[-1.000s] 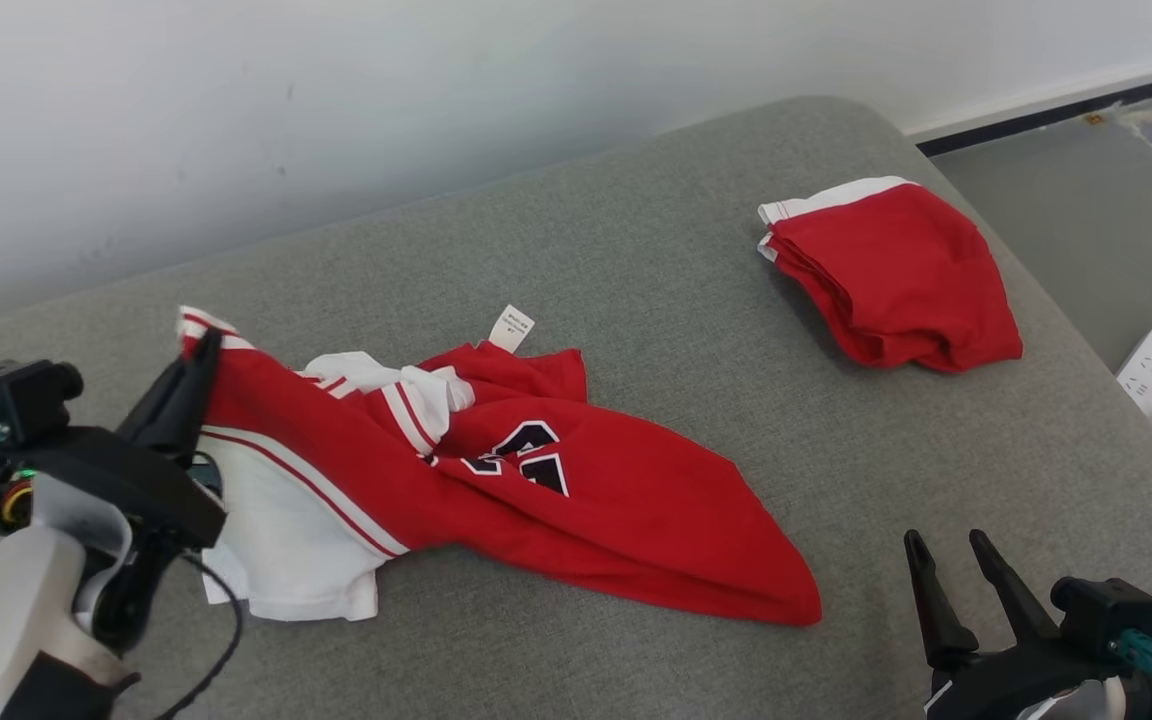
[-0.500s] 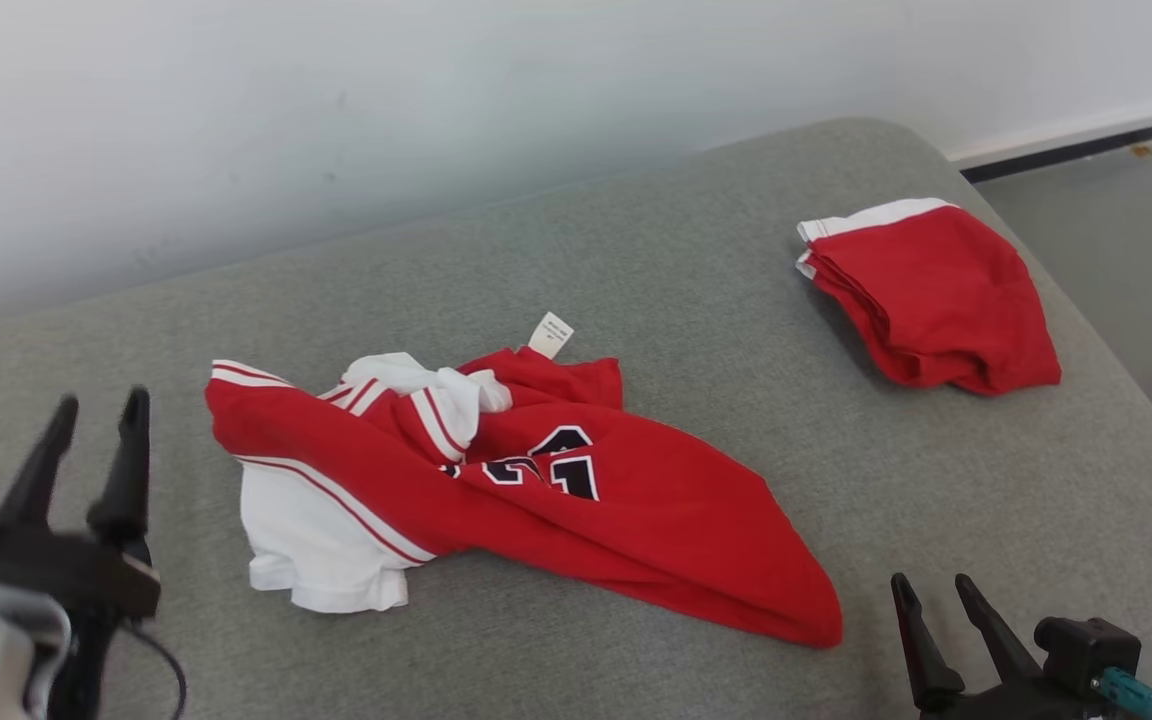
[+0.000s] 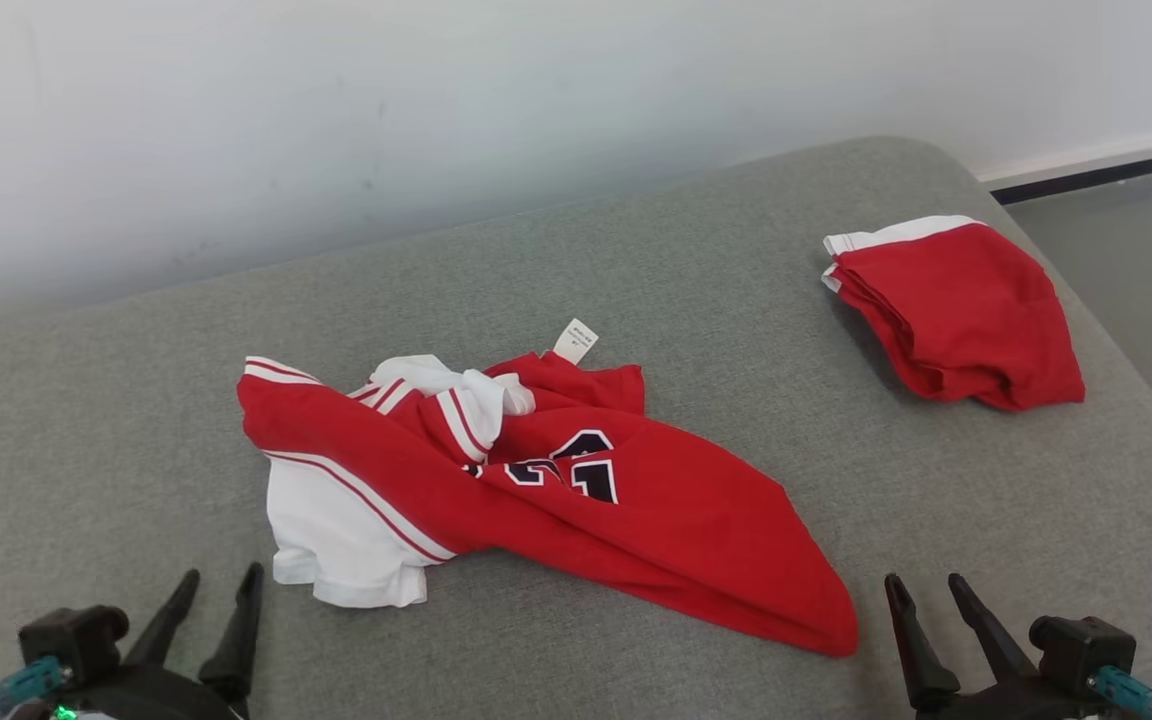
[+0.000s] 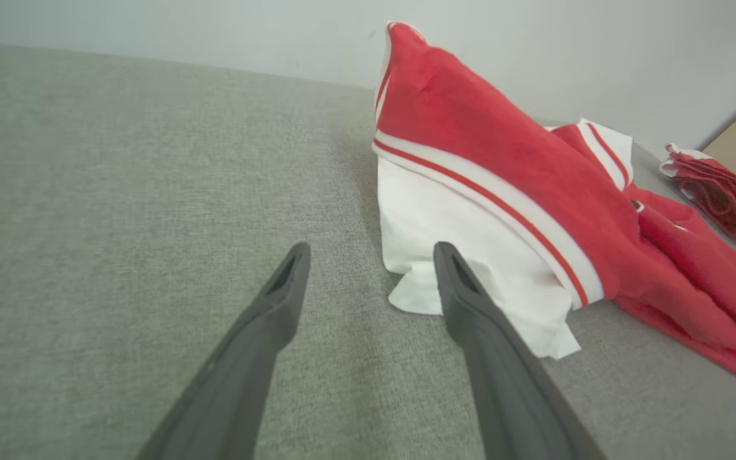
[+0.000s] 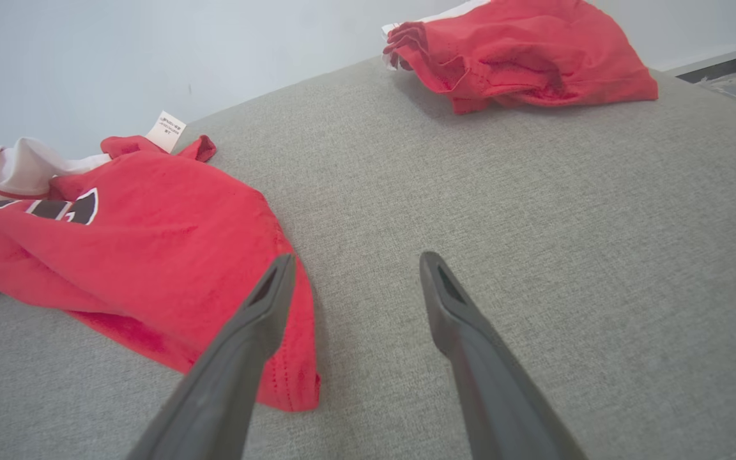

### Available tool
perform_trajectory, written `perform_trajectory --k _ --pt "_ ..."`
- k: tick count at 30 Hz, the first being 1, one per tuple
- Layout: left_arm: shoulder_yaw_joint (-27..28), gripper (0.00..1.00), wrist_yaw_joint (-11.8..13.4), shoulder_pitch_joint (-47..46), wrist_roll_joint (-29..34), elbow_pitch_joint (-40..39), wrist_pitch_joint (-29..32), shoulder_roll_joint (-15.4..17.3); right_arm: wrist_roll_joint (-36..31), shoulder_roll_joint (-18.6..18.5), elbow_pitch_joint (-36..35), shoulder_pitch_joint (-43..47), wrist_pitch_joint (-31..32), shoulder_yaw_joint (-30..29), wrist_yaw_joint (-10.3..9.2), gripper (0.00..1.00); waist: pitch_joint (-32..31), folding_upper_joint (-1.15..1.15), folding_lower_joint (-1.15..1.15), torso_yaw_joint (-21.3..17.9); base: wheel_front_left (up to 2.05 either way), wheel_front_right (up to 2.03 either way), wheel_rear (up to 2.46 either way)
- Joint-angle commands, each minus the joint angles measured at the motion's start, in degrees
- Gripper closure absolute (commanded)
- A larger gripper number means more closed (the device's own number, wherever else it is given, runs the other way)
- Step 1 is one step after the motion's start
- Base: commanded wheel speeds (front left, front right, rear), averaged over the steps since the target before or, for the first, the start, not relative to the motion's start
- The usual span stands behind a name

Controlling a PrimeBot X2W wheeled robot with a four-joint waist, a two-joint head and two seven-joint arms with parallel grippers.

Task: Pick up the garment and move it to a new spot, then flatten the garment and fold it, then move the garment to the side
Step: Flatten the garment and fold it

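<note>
The garment [image 3: 556, 500] is a red jersey with white trim and black numbers, lying crumpled in the middle of the grey cushion [image 3: 696, 300]. Its white panel [image 4: 457, 255] faces my left gripper [image 3: 221, 577], which stands open and empty near the front left, a short way from the cloth. At the front right my right gripper [image 3: 924, 582] is open too, empty, just right of the jersey's red corner [image 5: 278, 364]. A small white label [image 3: 576, 341] sticks up at the jersey's far edge.
A second red garment with a white band [image 3: 956, 310] lies folded at the far right of the cushion. A pale wall [image 3: 336, 130] runs behind. The cushion's right edge drops to a grey floor [image 3: 1126, 260].
My left gripper let go of the jersey's left edge, opened and drew back to the front left. The raised edge sank onto the cushion. The camera shifted, so the whole picture moved.
</note>
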Motion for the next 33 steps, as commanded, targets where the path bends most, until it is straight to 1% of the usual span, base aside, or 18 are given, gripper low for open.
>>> perform_trajectory --k 1,7,22,23,24,25,26,27,33 --pt "-0.73 0.0 -0.35 0.51 0.71 1.15 0.49 -0.16 0.36 -0.51 -0.06 -0.11 -0.04 -0.01 0.0 0.0 0.26 0.0 0.0 -0.81 0.0 0.0 0.0" --pt "-2.5 0.0 -0.85 -1.32 1.01 4.86 2.21 -0.7 0.51 -0.88 -0.33 0.09 -0.04 -0.28 0.0 0.0 0.81 0.0 0.0 -2.45 0.0 0.0 0.0" --pt "-4.47 0.0 -2.78 -5.15 1.55 11.25 1.79 -1.68 0.54 -1.03 -0.45 -0.27 -0.04 -0.28 0.0 0.0 1.41 0.0 0.0 -4.13 0.0 0.0 0.0" --pt "-4.93 0.22 -2.96 -5.45 1.95 11.59 1.76 -1.58 0.53 -1.04 -0.47 -0.29 -0.04 -0.29 0.0 0.0 1.46 0.0 0.0 -4.16 0.0 0.0 0.0" --pt "-5.23 0.51 -3.18 -5.6 1.97 11.94 1.55 -1.64 0.54 -1.08 -0.47 -0.25 -0.04 -0.35 0.0 0.0 1.47 0.0 0.0 -4.14 0.0 0.0 0.0" --pt "-5.3 0.97 -3.49 -5.76 1.83 12.15 1.15 -1.73 0.53 -1.12 -0.46 -0.15 -0.04 -0.44 0.0 0.0 1.47 0.0 0.0 -4.09 0.0 0.0 0.0" --pt "-5.44 1.0 -3.54 -5.89 1.85 12.2 0.81 -1.74 0.53 -1.15 -0.46 -0.02 -0.04 -0.56 0.0 0.0 1.44 0.0 0.0 -4.02 0.0 0.0 0.0" --pt "-5.72 1.0 -3.95 -5.82 2.02 12.23 0.49 -1.65 0.52 -1.17 -0.46 0.16 -0.04 -0.68 0.0 0.0 1.38 0.0 0.0 -3.91 0.0 0.0 0.0" --pt "-5.05 1.0 -4.5 -3.02 0.31 10.38 -1.35 -1.14 0.44 -1.25 -0.43 1.52 -0.05 -1.28 0.0 0.0 0.27 0.0 0.0 -2.17 0.0 0.0 0.0"
